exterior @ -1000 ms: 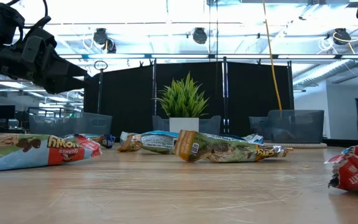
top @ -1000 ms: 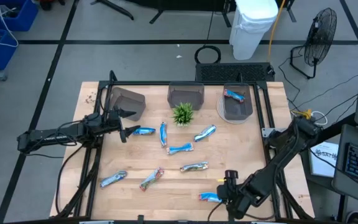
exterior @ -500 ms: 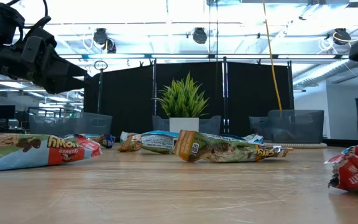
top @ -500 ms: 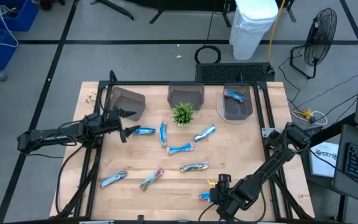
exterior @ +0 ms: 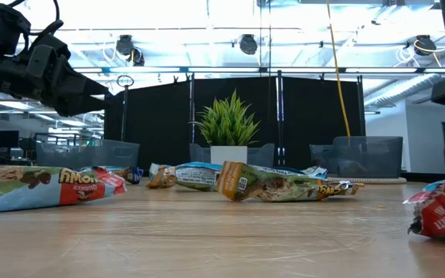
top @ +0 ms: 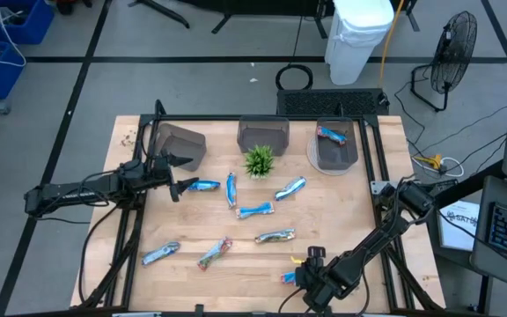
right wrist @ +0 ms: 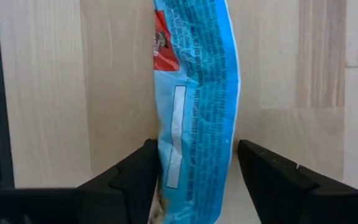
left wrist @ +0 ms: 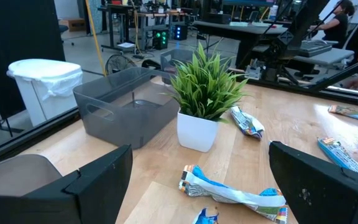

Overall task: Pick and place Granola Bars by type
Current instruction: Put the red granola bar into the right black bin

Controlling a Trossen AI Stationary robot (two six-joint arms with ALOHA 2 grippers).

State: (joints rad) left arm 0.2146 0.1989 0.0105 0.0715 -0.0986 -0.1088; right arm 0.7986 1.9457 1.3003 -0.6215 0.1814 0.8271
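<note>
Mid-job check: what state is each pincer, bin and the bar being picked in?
left pincer: open, holding nothing.
right pincer: open, fingers either side of the blue bar.
blue bar: lying flat near the table's front edge.
right bin: upright, with a wrapped bar inside.
middle bin: upright, empty.
plant: upright.

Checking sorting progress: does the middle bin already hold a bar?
No; in the high view the middle bin shows only its bare grey floor, while the right bin holds one bar.
</note>
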